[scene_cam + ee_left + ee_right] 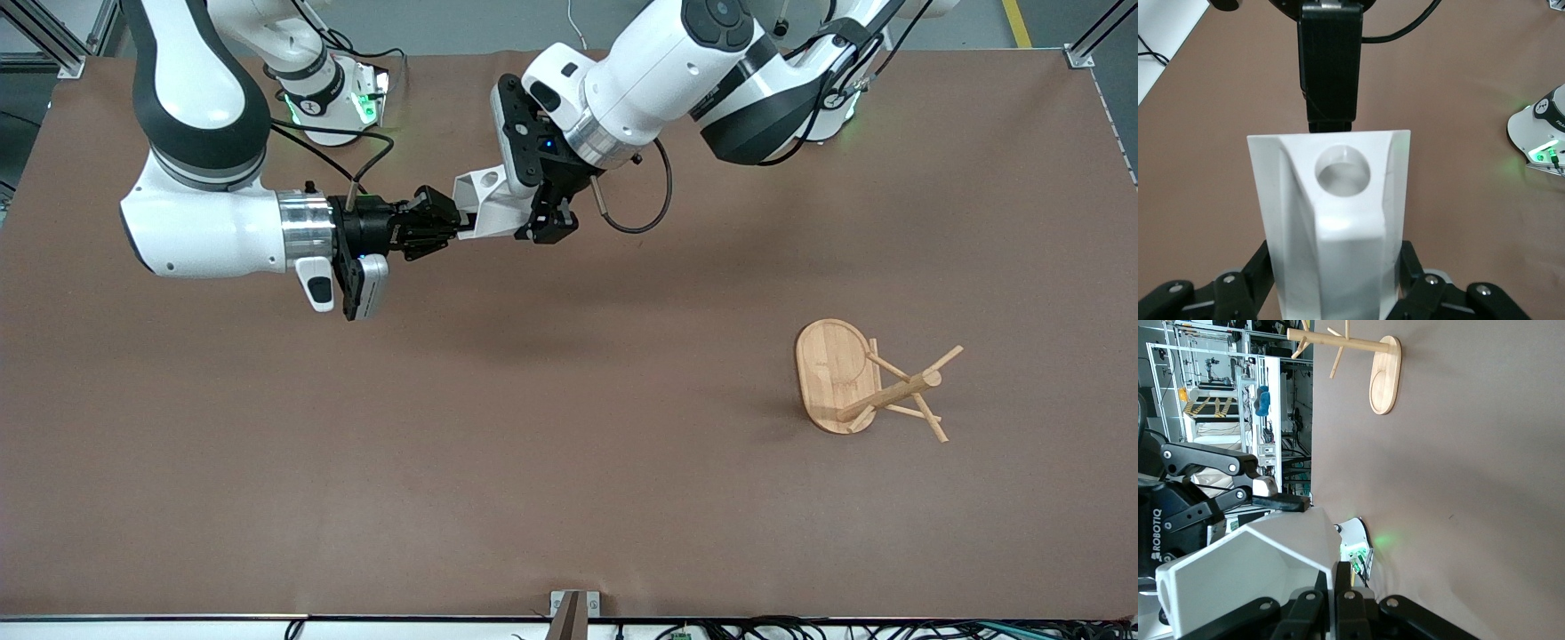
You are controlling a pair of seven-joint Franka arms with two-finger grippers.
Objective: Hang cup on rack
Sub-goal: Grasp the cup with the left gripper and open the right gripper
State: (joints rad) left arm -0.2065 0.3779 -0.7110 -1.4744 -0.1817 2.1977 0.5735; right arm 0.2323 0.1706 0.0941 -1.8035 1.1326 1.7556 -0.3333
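Note:
The white faceted cup [487, 203] is held in the air between both grippers, over the table's part near the robots' bases. Its blocky handle with the round hole [1343, 172] faces up. My right gripper [449, 222] is shut on the cup's rim wall, fingers pinched together [1341, 580]. My left gripper [544, 220] holds the cup's body, a finger against each side [1335, 270]. The cup also shows in the right wrist view [1251, 570]. The bamboo rack [876, 387] stands on the table toward the left arm's end, nearer to the front camera, apart from both grippers.
The brown table [533, 444] spreads wide around the rack. The arms' bases with green lights [351, 102] stand along the table's edge by the robots. The rack's oval base [1385, 373] shows in the right wrist view.

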